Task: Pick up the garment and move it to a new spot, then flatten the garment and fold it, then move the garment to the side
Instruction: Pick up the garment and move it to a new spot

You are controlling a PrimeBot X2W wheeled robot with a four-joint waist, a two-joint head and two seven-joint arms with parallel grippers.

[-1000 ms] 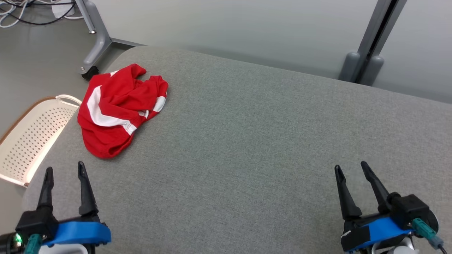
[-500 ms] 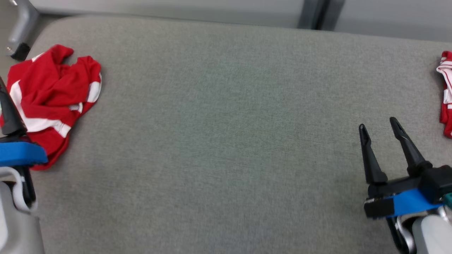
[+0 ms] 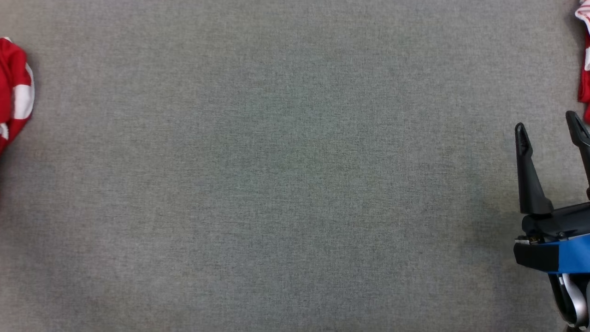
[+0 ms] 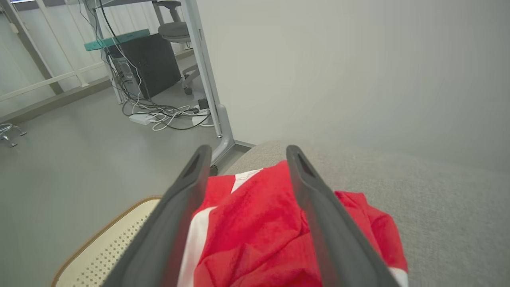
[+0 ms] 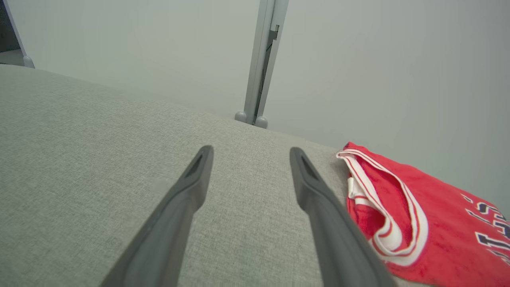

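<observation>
The grey upholstered surface [image 3: 295,166] lies bare across its middle, and no step looks done yet. The crumpled red garment [image 4: 259,223] sits unlifted at the surface's left end, near a cream perforated basket [image 4: 111,243] on the floor. Moving, flattening, folding and setting aside all remain. A second red jersey [image 5: 446,231] with lettering lies at the right end. The left gripper [image 4: 248,149] hangs over the crumpled garment, jaws wide apart and empty. The right gripper [image 3: 546,121], likewise spread and empty, is just beside the jersey. Since the earlier frames the head camera has dipped closer, so the garment now sits at the frame's left edge; both grippers are as wide as before.
</observation>
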